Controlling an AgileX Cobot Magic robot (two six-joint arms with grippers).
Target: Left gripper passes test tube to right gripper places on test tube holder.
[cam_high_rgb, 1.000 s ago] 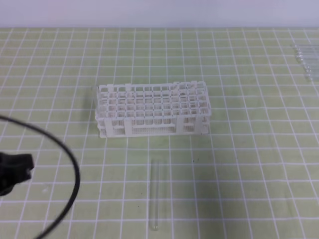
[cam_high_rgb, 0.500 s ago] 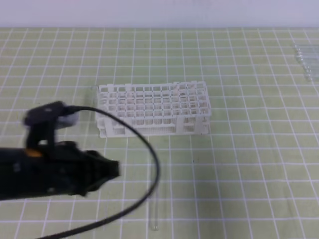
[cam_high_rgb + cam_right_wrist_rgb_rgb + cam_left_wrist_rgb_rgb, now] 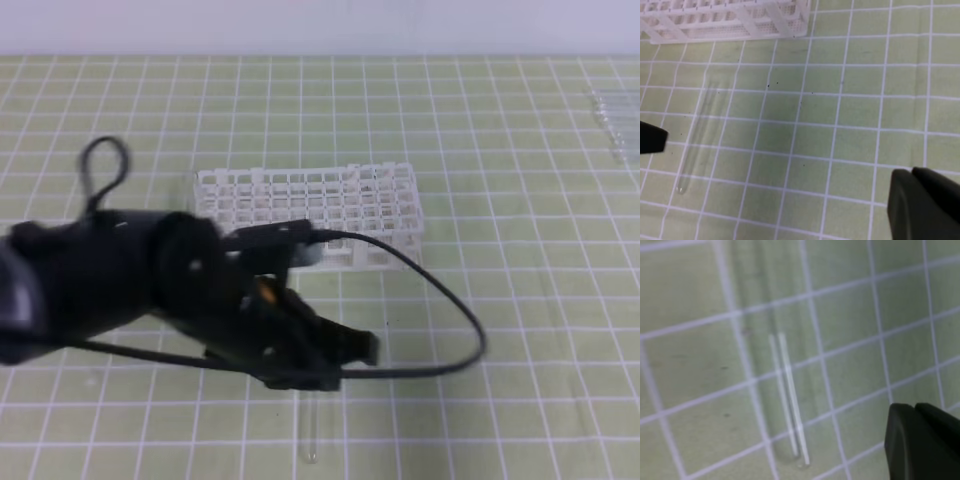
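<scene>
The test tube (image 3: 311, 432) lies flat beneath the left gripper (image 3: 352, 352); its finger spread seems unreadable.

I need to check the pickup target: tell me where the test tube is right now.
In the exterior high view the test tube lies flat on the green grid mat, near the bottom centre, in front of the test tube holder, partly under the left gripper.
</scene>
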